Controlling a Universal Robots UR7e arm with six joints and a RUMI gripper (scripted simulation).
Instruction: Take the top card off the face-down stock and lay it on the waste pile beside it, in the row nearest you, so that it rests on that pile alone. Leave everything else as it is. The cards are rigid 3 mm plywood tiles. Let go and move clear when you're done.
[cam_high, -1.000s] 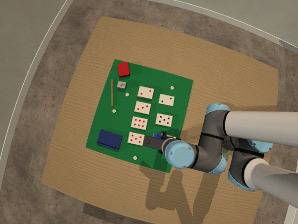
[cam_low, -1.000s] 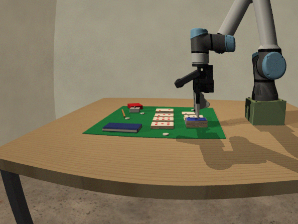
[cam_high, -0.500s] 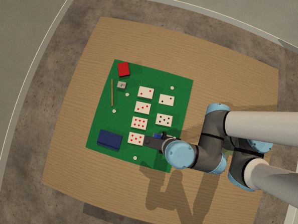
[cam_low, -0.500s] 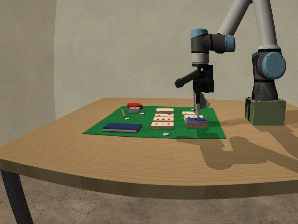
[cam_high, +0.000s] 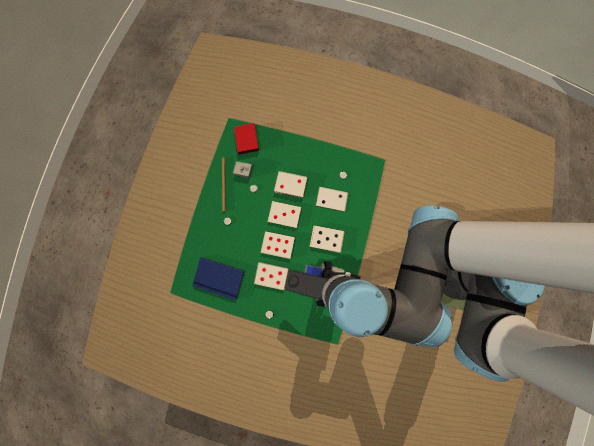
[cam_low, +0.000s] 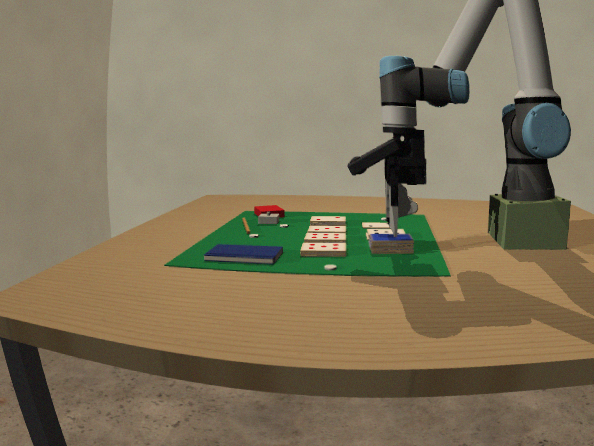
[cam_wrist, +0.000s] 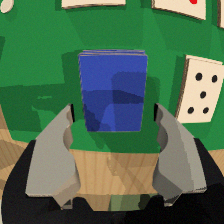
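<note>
No writing is showing. The arm is pointing the gripper (cam_wrist: 114, 145) straight down over the blue-backed stock (cam_wrist: 113, 90), jaws standing apart, gripping nothing.

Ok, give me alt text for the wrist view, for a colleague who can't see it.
The tool hangs open over a blue-backed stack of cards, one grey finger on each side and holding nothing. The stack sits on a green mat, with a black-spotted card to its right.
</note>
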